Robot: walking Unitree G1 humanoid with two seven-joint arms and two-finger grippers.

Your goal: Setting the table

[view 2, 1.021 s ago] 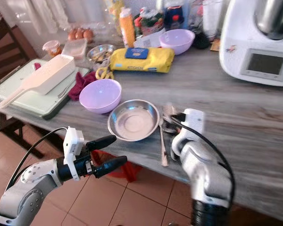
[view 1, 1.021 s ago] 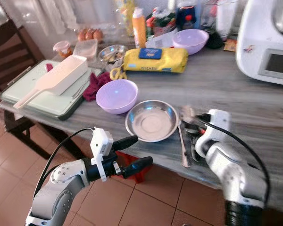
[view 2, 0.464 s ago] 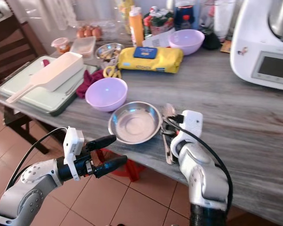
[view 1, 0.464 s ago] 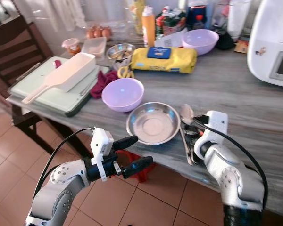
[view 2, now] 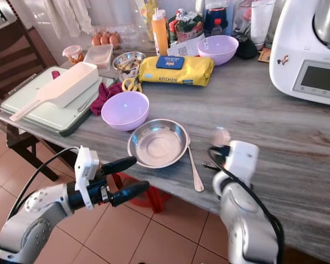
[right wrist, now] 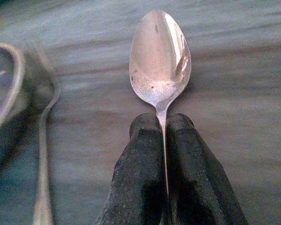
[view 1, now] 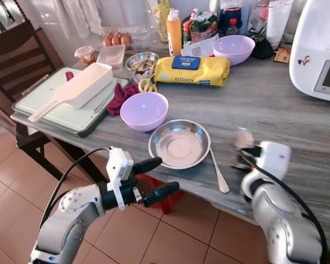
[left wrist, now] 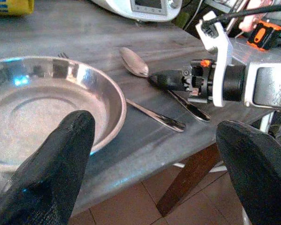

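Black fingers, right: my right gripper [right wrist: 163, 140] was pinched tight on the spoon [right wrist: 160, 56] by its neck, the bowl sticking out ahead and facing up. I held it there, I judge, so the bowl kept level and pointed where it would lie.
Spoon's place: it hung just above the grey table [view 1: 297, 126], to the right of the steel bowl [view 1: 179, 144] and apart from it.
Left gripper: my left gripper [view 1: 154, 179] hovered off the table's near edge, below the steel bowl, fingers spread wide and holding nothing. I judge it was waiting there, clear of the right arm's path.
Cutlery left down: a fork lay flat just beside the steel bowl's right rim, handle toward me, likely its place in the setting.
Farther back: a lilac bowl [view 1: 143, 110] stood just beyond the steel bowl; a yellow wipes pack [view 1: 192, 70] lay behind that, and another lilac bowl [view 1: 235, 48] near the far edge.
Change since half a second before: my right gripper had been right against the cutlery beside the steel bowl; by now it had drawn off to the right with the spoon, leaving the fork behind.
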